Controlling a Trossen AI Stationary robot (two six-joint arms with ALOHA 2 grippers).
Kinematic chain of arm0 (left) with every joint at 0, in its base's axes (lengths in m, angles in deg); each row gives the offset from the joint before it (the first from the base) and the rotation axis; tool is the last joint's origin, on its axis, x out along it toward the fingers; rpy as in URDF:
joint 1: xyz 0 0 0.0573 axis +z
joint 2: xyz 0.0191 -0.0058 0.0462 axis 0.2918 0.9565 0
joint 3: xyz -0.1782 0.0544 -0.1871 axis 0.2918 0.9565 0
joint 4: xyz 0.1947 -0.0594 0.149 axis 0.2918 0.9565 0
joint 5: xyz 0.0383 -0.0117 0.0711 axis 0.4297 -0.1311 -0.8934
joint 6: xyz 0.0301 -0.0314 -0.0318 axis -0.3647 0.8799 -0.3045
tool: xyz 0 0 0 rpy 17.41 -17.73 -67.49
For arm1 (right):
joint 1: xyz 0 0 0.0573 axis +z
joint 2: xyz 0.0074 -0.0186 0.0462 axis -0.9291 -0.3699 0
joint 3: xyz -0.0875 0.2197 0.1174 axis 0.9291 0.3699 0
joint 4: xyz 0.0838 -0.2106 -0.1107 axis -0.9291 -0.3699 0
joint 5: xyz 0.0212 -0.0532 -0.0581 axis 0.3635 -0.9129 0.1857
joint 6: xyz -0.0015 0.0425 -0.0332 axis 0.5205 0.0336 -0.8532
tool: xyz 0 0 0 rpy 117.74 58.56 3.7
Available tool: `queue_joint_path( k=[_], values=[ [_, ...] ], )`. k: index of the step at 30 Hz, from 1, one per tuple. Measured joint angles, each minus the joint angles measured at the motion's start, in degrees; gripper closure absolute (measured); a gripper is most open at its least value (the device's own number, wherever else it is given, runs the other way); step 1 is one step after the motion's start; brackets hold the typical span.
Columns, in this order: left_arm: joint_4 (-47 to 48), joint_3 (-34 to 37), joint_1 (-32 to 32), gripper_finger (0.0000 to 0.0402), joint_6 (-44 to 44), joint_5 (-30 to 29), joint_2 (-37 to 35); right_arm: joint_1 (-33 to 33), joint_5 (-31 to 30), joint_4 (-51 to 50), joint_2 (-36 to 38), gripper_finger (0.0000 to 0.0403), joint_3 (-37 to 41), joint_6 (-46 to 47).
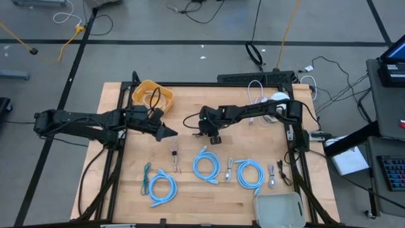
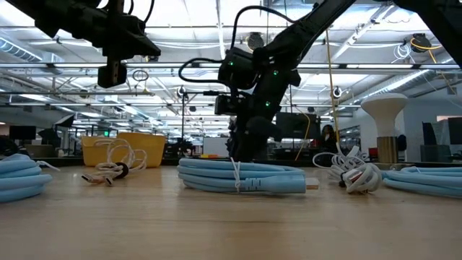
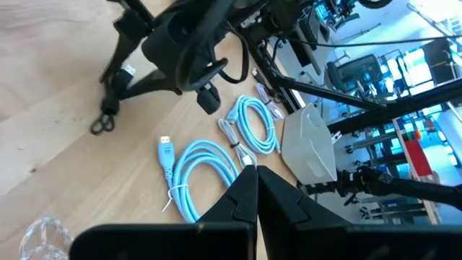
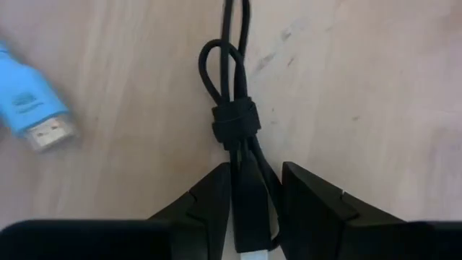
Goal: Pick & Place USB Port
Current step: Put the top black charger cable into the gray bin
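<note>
R hand [image 4: 249, 195] reaches for black USB cable [image 4: 232, 115]; no legible labels.

My USB cable [image 4: 232, 108] is black and thin, folded into a small bundle and cinched by a dark band around its middle, with a loop sticking out past the band. Its black plug sits between the fingers of my right gripper [image 4: 249, 206], metal tip toward my wrist. The bundle lies on the bare wood near the table's middle.
</note>
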Motion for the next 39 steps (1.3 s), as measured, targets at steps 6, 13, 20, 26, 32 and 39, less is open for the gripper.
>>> queue_joint_path(
  k=[6,13,20,26,32,39],
  values=[
    [-0.3,0.0,0.0,0.0396,0.1,-0.2,0.0,1.3,0.0,-0.1,-0.3,0.0285,-0.1,-0.2],
    [-0.3,0.0,0.0,0.0396,0.1,-0.6,0.0,2.3,0.9,0.9,0.1,0.0326,0.1,5.3],
    [-0.3,0.0,0.0,0.0396,-0.6,-0.6,0.0,5.7,3.1,-0.7,3.8,0.0359,0.3,10.9],
    [-0.2,0.0,-0.1,0.0396,-1.9,-0.6,0.0,8.9,1.1,-3.3,11.0,0.036,0.1,14.0],
    [0.1,0.0,-0.5,0.0396,-2.5,-0.6,0.0,12.0,-0.1,-13.6,18.8,0.036,0.1,19.4],
    [0.3,0.0,-2.3,0.0396,-3.4,-0.6,0.0,18.2,-0.3,-34.6,27.8,0.036,0.2,27.9]
  ],
)
